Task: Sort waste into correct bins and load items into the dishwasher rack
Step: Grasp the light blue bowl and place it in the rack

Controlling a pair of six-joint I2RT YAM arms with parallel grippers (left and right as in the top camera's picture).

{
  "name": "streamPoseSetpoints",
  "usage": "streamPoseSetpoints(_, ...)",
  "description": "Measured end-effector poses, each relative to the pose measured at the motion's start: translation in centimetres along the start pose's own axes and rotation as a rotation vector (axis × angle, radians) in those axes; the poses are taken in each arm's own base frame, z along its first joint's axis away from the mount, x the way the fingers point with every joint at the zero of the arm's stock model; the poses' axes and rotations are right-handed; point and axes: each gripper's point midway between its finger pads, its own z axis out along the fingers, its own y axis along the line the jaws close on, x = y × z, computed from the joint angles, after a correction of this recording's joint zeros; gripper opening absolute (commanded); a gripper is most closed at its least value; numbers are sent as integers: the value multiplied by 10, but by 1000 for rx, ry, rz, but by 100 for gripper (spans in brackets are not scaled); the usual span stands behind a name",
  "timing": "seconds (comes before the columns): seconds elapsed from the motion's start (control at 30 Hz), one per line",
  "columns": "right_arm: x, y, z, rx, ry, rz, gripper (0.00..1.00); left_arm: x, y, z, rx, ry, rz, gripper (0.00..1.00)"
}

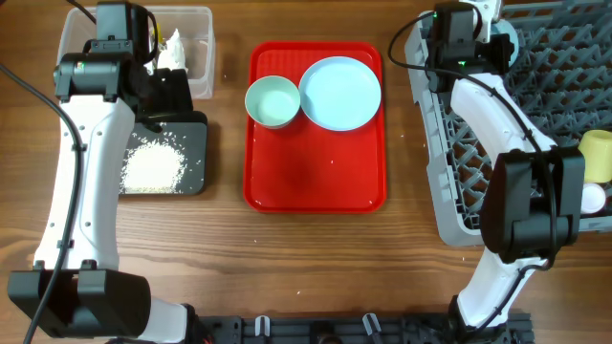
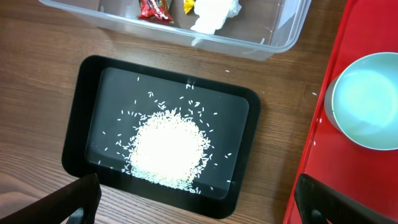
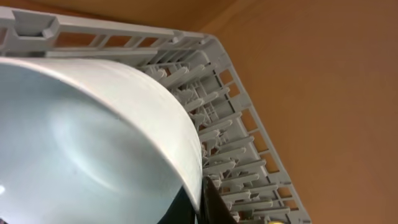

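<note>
The right claw (image 3: pixel 200 208) pinches the tilted bowl (image 3: pixel 93 143) by its rim, pegs of the rack (image 3: pixel 249 149) just beyond it, while the left claw (image 2: pixel 199 202) hangs wide open, empty.

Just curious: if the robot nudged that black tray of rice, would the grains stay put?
Probably not: the rice lies loose, with strays scattered, so it would likely shift. The black tray looks shallow, so tilting might spill grains.

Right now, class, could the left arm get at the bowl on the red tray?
Probably yes: its jaws hang open over the black tray; the bowl sits uncovered nearby, nothing between.
</note>
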Motion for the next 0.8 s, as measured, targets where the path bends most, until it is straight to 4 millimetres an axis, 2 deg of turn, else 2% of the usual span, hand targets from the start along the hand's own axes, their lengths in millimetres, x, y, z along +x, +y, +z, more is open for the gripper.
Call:
streamPoseSetpoints(0.13,-2,6,-4,-23,-10,17,4,0,0,0,0,0,0,100)
streamPoseSetpoints(0.27,-10,27,-23,-86,-49,-4,4,0,0,0,0,0,0,100)
streamPoseSetpoints(0.4,-13,37,-33,-116,-66,-19,5,0,0,0,0,0,0,100)
streamPoseSetpoints(0.43,-12,37,-33,-116,-64,-23,12,0,0,0,0,0,0,100)
streamPoseSetpoints(0.47,-10,37,-33,-116,-58,-32,28,0,0,0,0,0,0,100)
streamPoseSetpoints(0.5,-7,38,-32,-120,-49,-44,56,0,0,0,0,0,0,100)
streamPoseSetpoints(0.6,15,48,-36,-171,10,-161,89,0,0,0,0,0,0,100)
streamPoseSetpoints(0.7,42,62,-41,-255,81,-263,95,0,0,0,0,0,0,100)
streamPoseSetpoints(0.8,48,62,-43,-284,112,-256,95,0,0,0,0,0,0,100)
